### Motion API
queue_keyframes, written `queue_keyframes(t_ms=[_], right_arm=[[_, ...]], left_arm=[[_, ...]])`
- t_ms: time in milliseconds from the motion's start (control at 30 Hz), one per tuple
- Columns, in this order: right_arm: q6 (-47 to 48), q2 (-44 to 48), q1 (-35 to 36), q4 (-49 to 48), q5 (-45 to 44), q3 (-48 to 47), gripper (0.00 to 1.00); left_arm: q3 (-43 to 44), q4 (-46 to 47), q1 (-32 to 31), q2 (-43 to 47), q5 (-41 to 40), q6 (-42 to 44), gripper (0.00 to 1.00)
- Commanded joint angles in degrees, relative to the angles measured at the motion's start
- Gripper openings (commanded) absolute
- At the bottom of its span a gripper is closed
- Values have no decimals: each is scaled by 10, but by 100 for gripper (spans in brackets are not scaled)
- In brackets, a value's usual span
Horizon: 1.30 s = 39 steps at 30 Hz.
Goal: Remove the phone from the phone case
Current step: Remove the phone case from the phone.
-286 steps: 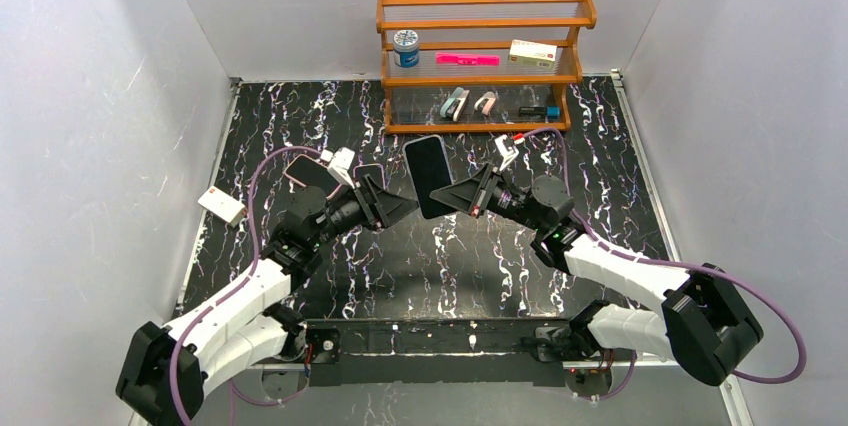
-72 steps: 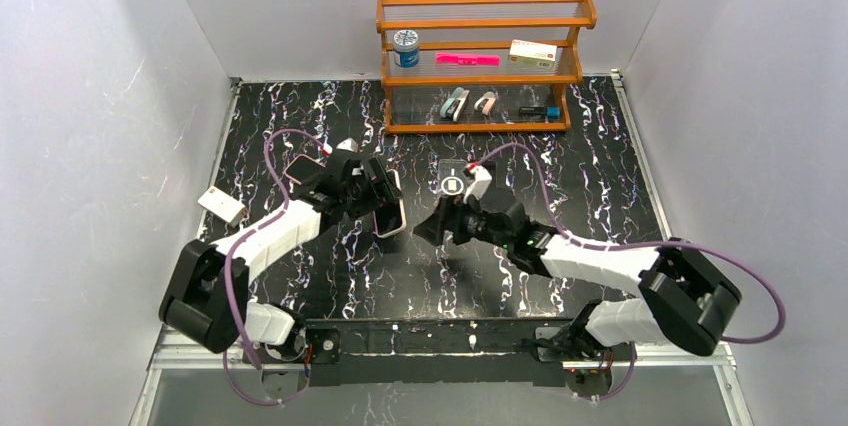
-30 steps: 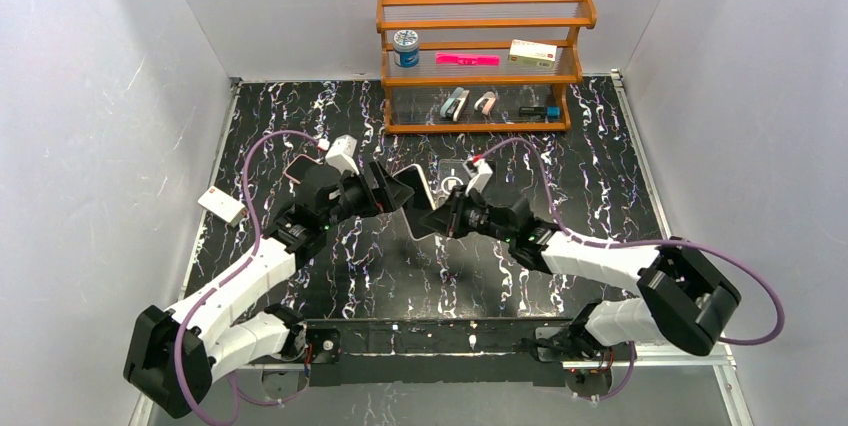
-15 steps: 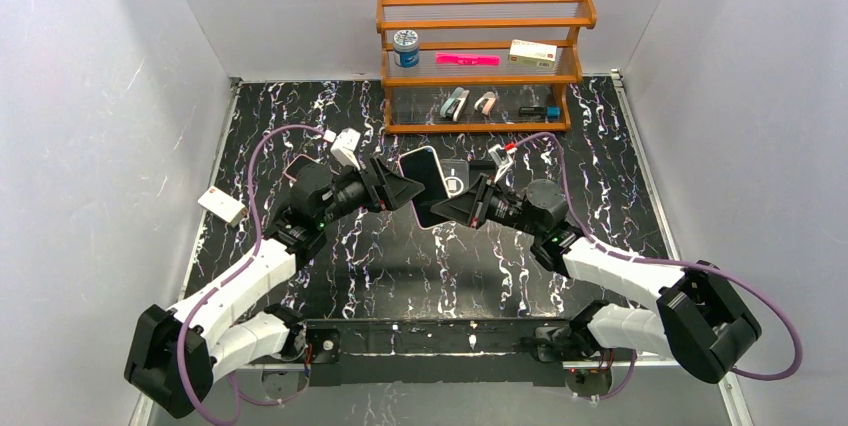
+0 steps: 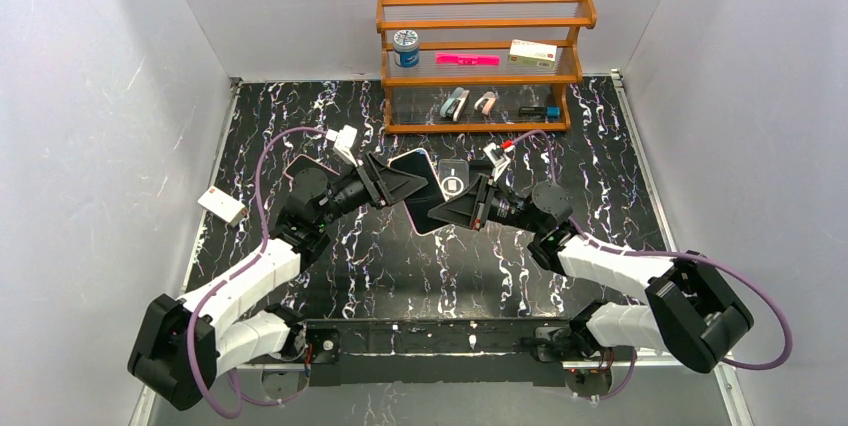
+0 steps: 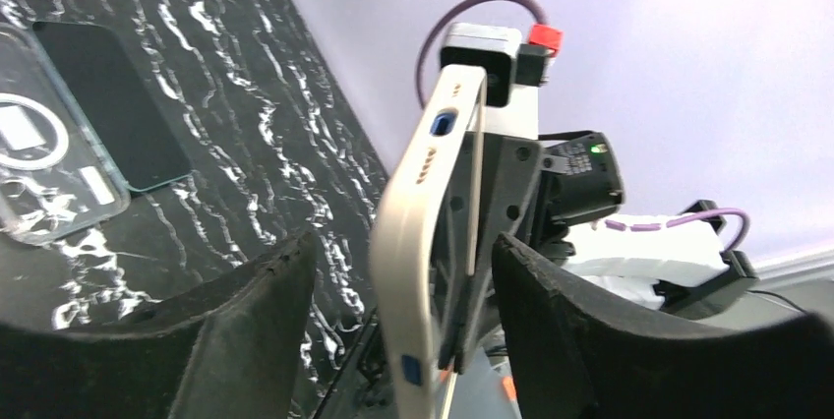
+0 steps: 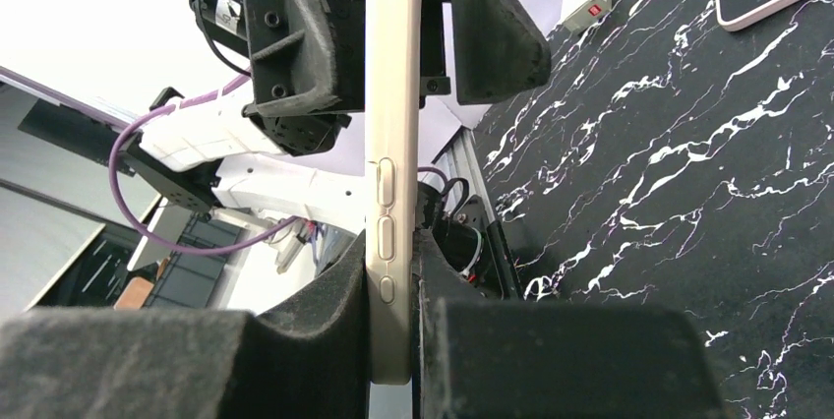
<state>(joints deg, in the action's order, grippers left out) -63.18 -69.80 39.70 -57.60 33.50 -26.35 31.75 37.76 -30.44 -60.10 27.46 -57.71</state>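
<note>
A phone in a beige case (image 5: 423, 193) is held in the air between the two grippers above the middle of the table. My right gripper (image 5: 447, 209) is shut on its edge; in the right wrist view the pads press both faces of the cased phone (image 7: 392, 144) at my right gripper (image 7: 393, 262). My left gripper (image 5: 403, 184) is open, its jaws on either side of the other end. In the left wrist view the cased phone (image 6: 428, 232) stands edge-on inside my left gripper (image 6: 401, 242) with gaps to both fingers.
A clear case with a ring (image 5: 452, 182) lies on the table behind the grippers, and shows in the left wrist view (image 6: 34, 168) next to a dark flat slab (image 6: 113, 104). Another phone (image 5: 300, 168) and a white box (image 5: 222, 206) lie at the left. A wooden shelf (image 5: 480, 66) stands at the back.
The cased phone has come up from low over the table and tipped flatter. Both grippers shifted slightly with it. The right gripper keeps its hold.
</note>
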Motion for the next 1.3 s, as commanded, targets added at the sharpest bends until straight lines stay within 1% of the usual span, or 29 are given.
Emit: queue_keyframes(t_ms=[0,67,167,233,300,367,500,567,667,733,800,967,1100,1267], right_arm=[[-12,-3,-3,-93,22,-15,1],[-13,-8,-2,-94,23,-17,1],[-11,-16,-3,-90,25,-19,1],[-8,-20,-2,-88,25,-19,2],[0,-20,-3,-80,20,-17,10],[10,-19,-2,-67,9,-13,18],[28,-10,-3,-43,-13,-3,40],[34,-6,0,-42,-25,5,49],[31,0,9,-56,-44,18,58],[34,1,19,-60,-57,23,62],[36,-3,35,-70,-70,26,63],[37,-24,78,-118,-109,30,64],[38,-44,103,-154,-133,29,63],[39,-60,114,-181,-148,23,60]], left_arm=[[-1,73,4,-6,33,-44,56],[1,81,4,-6,36,-50,45],[4,84,4,-3,36,-54,23],[3,84,4,-1,32,-57,12],[-1,84,4,2,27,-63,1],[-4,84,4,5,16,-69,0],[-12,84,4,13,-11,-85,0],[-20,85,4,22,-32,-94,0],[-29,85,4,37,-67,-106,0],[-32,86,4,44,-84,-114,0],[-31,88,4,47,-96,-122,0],[-25,96,4,50,-114,-136,0],[-24,99,4,56,-130,-141,0],[-30,102,3,61,-145,-151,0]])
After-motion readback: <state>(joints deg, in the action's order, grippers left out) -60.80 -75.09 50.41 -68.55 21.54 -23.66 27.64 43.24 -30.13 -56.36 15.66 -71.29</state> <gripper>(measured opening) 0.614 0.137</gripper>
